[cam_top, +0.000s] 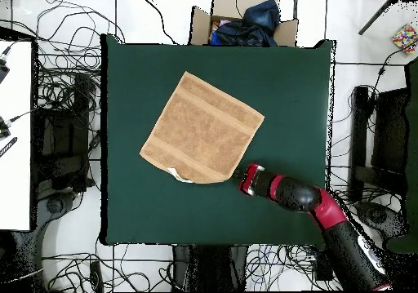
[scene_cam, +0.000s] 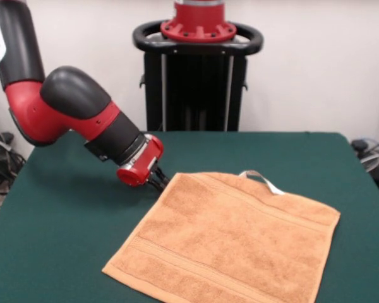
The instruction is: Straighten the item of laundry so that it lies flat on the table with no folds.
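The orange-tan towel lies spread out on the dark green table, turned diagonally to the table's edges. Its border bands show, and I see no folds in it. A white tag loop sticks out at its far edge. My gripper is low at the towel's far left corner, right at the cloth's edge. In the overhead view the towel lies in the middle of the table, the tag is at its lower edge, and the gripper touches its lower right corner.
The robot's black pedestal stands at the table's far side. A cardboard box with dark blue cloth sits off the table's top edge. Cables cover the floor around the table. A white surface is at the left.
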{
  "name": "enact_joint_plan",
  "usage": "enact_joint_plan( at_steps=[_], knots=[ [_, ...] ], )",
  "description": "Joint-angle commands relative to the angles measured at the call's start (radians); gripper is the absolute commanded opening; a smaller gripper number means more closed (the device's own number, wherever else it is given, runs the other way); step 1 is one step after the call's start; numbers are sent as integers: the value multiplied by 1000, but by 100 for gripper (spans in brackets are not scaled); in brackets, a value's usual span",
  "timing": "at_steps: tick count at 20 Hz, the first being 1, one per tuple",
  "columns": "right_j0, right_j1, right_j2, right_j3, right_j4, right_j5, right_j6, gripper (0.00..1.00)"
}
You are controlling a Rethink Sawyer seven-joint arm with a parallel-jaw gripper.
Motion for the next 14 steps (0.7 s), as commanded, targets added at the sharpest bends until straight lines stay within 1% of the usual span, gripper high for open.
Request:
enact_joint_plan(
  at_steps=[1, 4, 7, 10, 14],
  knots=[
    [102, 164, -46, -122, 13, 68, -135, 0],
    [98, 194, -49, -144, 19, 52, -135, 0],
    [81, 202, -41, -121, 41, 51, -123, 0],
    [55, 217, -34, -102, 60, 79, -158, 0],
    [52, 212, -50, -97, 67, 129, -181, 0]
  ],
)
